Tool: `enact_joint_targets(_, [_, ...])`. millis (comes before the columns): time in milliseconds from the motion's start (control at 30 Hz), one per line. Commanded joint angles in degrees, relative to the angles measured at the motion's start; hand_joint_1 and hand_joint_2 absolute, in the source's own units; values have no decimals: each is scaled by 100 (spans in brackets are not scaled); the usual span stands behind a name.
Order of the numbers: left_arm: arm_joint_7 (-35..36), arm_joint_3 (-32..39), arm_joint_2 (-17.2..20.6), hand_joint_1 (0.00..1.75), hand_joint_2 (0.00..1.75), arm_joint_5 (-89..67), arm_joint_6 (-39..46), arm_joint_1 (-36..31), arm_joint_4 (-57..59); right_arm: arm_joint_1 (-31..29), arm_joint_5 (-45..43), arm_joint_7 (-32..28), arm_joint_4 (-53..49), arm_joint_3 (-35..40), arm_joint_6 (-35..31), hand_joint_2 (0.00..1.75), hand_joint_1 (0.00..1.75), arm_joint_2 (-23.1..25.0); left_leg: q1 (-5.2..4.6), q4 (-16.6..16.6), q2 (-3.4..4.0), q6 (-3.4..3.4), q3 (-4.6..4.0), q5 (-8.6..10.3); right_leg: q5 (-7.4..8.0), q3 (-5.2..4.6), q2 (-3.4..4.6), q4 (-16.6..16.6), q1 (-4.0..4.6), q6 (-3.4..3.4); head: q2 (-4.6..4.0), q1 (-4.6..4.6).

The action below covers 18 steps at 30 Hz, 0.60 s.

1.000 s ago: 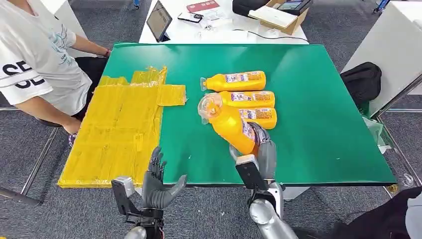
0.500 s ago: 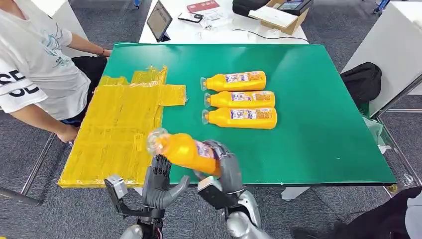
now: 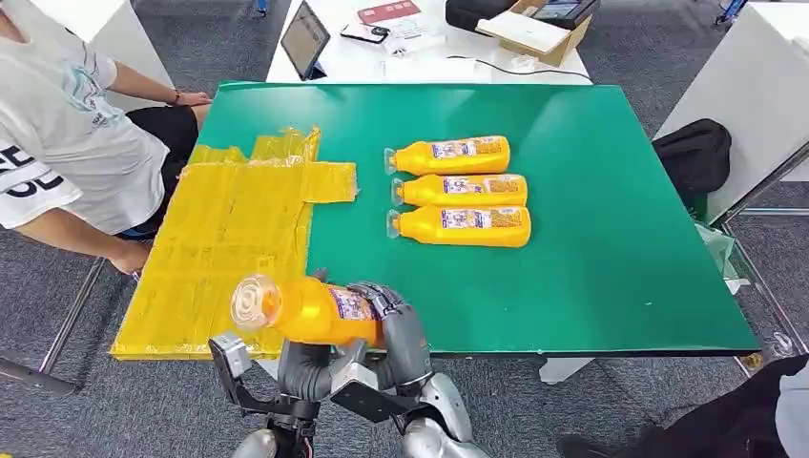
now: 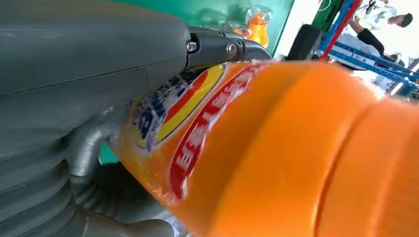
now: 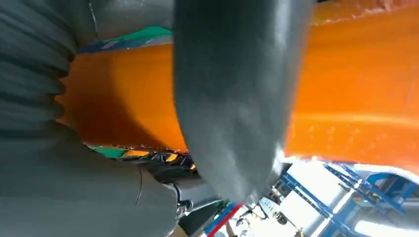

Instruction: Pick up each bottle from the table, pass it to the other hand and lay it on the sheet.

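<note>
My right hand (image 3: pixel 401 329) grips an orange bottle (image 3: pixel 305 310) by its body, holding it level off the table's near edge with the clear cap pointing left toward the yellow sheet (image 3: pixel 229 239). In the right wrist view a thick grey finger (image 5: pixel 232 98) wraps across the bottle (image 5: pixel 356 98). My left hand (image 3: pixel 303 367) sits right under the bottle, its fingers hidden behind it. Seen from the left wrist, the bottle (image 4: pixel 296 148) lies against that hand (image 4: pixel 74 74), but whether its fingers are closed is unclear. Three more bottles (image 3: pixel 460 189) lie side by side on the green table (image 3: pixel 591 191).
A person in a white shirt (image 3: pixel 57 143) sits at the table's left, an arm close to the sheet's left edge. A white table behind holds a tablet (image 3: pixel 305 38) and a cardboard box (image 3: pixel 534 29). A black bag (image 3: pixel 694 153) lies on the floor at right.
My right hand has lifted the bottle from beside the row and carried it left and toward me, over the left hand. The left hand now sits beneath the bottle.
</note>
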Motion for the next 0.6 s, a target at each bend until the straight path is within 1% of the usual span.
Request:
enact_joint_targets(33, [158, 42, 40, 0, 175, 418, -317, -186, 332, -270, 103, 8, 998, 606, 100, 175, 175, 45, 3, -6, 1, -4, 18, -3, -2, 19, 1, -7, 4, -8, -2, 0])
enact_joint_targets(67, [170, 59, 40, 0, 175, 452, -335, -190, 330, -257, 117, 2, 1030, 631, 69, 175, 175, 49, 5, -8, 6, -7, 32, -7, -5, 29, 6, -8, 6, -13, 0, 0])
enact_joint_targets(100, [183, 73, 35, 0, 175, 484, -348, -186, 325, -268, 107, -3, 1073, 652, 64, 175, 175, 50, 4, -7, 3, -5, 22, -4, -3, 21, 4, -8, 5, -9, 0, 2])
enact_joint_targets(133, [183, 77, 35, 0, 175, 486, -347, -188, 323, -269, 104, -3, 1085, 661, 81, 175, 175, 50, 6, -8, 1, -6, 31, -8, -6, 31, 1, -9, 7, -12, 0, 0])
enact_joint_targets(200, [172, 128, 7, 0, 175, 511, -299, -183, 303, -283, 98, 4, 1134, 687, 110, 175, 175, 50, 1, -6, -2, -4, 19, -4, -5, 18, -3, -4, 1, -7, 0, 0])
enact_joint_targets(333, [153, 155, -6, 0, 175, 524, -275, -175, 254, -296, 75, 7, 1168, 709, 155, 175, 175, 60, 4, -5, -2, -4, 26, -7, -7, 26, -2, -7, 5, -10, 0, 0])
enact_joint_targets(367, [101, 195, -30, 0, 175, 500, -144, -164, 237, -301, 59, 2, 1185, 726, 162, 175, 175, 66, 3, -6, -3, -4, 24, -5, -6, 23, -3, -6, 4, -10, 0, 0])
enact_joint_targets(400, [101, 195, -30, 0, 175, 500, -144, -164, 237, -301, 59, 2, 1185, 726, 162, 175, 175, 66, 3, -4, -4, -3, 13, -2, -4, 13, -4, -5, 3, -7, -2, 2])
enact_joint_targets(433, [101, 195, -30, 0, 175, 500, -144, -164, 237, -301, 59, 2, 1185, 726, 162, 175, 175, 66, 5, -4, -4, -5, 24, -7, -8, 24, -4, -5, 5, -11, 0, 2])
enact_joint_targets(500, [75, 203, -29, 0, 175, 468, -92, -169, 238, -306, 58, -3, 1195, 745, 168, 175, 175, 67, 1, -5, -5, -3, 11, 0, -3, 9, -5, -4, 1, -6, 0, 2])
enact_joint_targets(533, [37, 231, -50, 17, 175, 453, 24, -159, 239, -309, 49, -1, 1200, 766, 183, 175, 175, 71, 5, -4, -5, -5, 20, -5, -6, 19, -6, -5, 6, -10, 0, 2])
enact_joint_targets(567, [14, 248, -60, 175, 175, 455, 64, -151, 229, -307, 32, 1, 1203, 769, 192, 175, 175, 73, 2, -4, -6, -4, 16, -3, -5, 15, -7, -4, 3, -8, 0, 0])
enact_joint_targets(600, [14, 248, -60, 175, 175, 455, 64, -151, 229, -307, 32, 1, 1203, 769, 192, 175, 175, 73, 3, -4, -3, -3, 13, -2, -3, 12, -4, -5, 3, -7, 0, 2])
